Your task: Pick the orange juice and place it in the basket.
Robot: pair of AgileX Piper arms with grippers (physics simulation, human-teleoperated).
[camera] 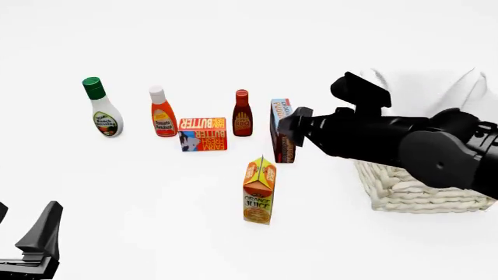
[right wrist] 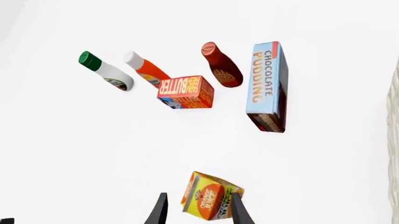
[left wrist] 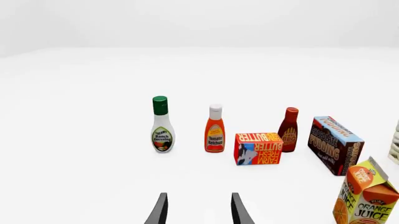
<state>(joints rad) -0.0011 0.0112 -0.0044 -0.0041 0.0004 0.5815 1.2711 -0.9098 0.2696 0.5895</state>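
The orange juice carton (camera: 259, 191) stands upright on the white table, in front of the other groceries. It also shows in the left wrist view (left wrist: 366, 196) and the right wrist view (right wrist: 209, 195). The white wicker basket (camera: 412, 192) sits at the right, partly hidden by my right arm. My right gripper (camera: 290, 125) hovers high above the table near the carton. In the right wrist view the right gripper (right wrist: 198, 212) is open, with the carton's top seen between its fingers (right wrist: 160, 210) far below. My left gripper (camera: 27, 245) is open and empty at the near left.
Behind the carton stand a ranch dressing bottle (camera: 102, 108), a ketchup bottle (camera: 162, 113), a butter box (camera: 203, 134), a BBQ sauce bottle (camera: 242, 114) and a chocolate pudding box (camera: 281, 132). The basket's edge shows in the left wrist view (left wrist: 395, 144).
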